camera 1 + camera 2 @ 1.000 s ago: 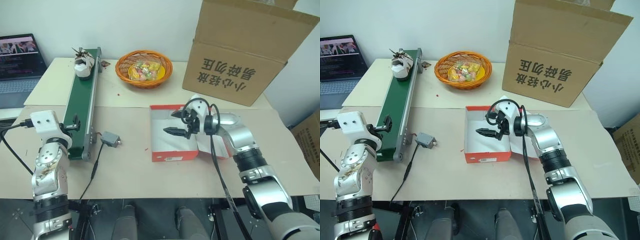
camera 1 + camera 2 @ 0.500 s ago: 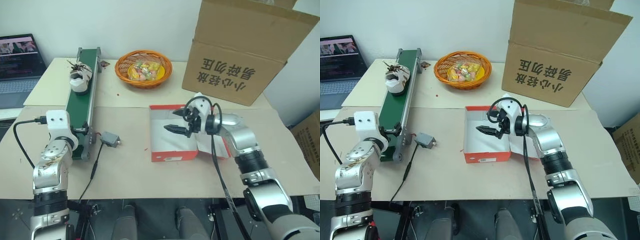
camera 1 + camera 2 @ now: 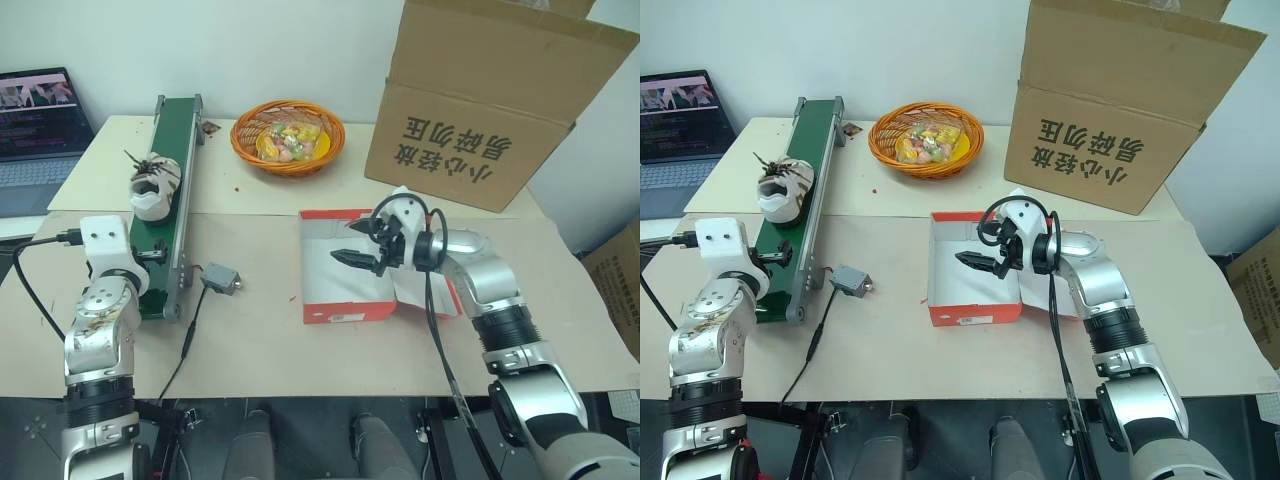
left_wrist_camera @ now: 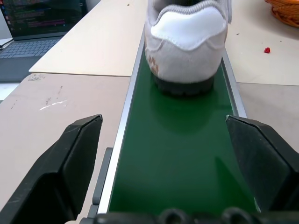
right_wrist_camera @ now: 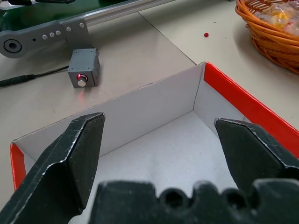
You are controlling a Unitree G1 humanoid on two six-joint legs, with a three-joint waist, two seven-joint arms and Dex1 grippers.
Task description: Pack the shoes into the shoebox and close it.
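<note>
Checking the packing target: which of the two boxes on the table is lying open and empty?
The small red-orange shoebox under the right gripper, white inside with nothing in it. The big brown carton behind it bears Chinese characters.

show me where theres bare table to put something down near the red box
Bare tabletop lies in front of the shoebox, along the near edge, and between it and the small grey switch box. Another free strip runs between the fruit basket and the shoebox. It is crowded by the green conveyor carrying a shoe, and around the big brown carton.
</note>
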